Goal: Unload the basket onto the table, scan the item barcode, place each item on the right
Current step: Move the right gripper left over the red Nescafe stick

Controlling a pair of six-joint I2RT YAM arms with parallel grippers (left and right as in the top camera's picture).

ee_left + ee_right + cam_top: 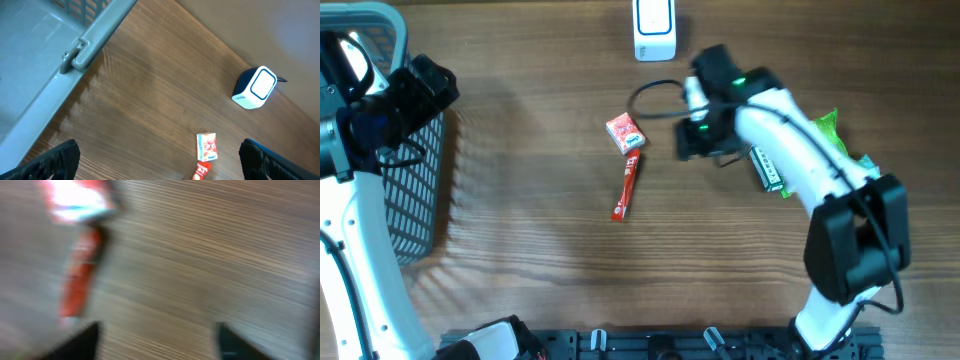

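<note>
A white barcode scanner [652, 30] stands at the table's far edge, also in the left wrist view [255, 87]. A small red box [625, 132] [207, 146] lies mid-table, with a red sachet [627, 188] [201, 171] just below it. My right gripper [685, 140] hovers just right of the box. Its wrist view is blurred, but the right gripper [157, 342] shows open over bare wood, with the box [77, 197] and sachet [80, 275] to its left. My left gripper [160, 165] is open and empty, high beside the basket.
A grey mesh basket [415, 190] [80, 47] stands at the left edge. A green packet [830, 125] and a dark packet [767, 168] lie under the right arm. A black cable [650, 95] loops near the scanner.
</note>
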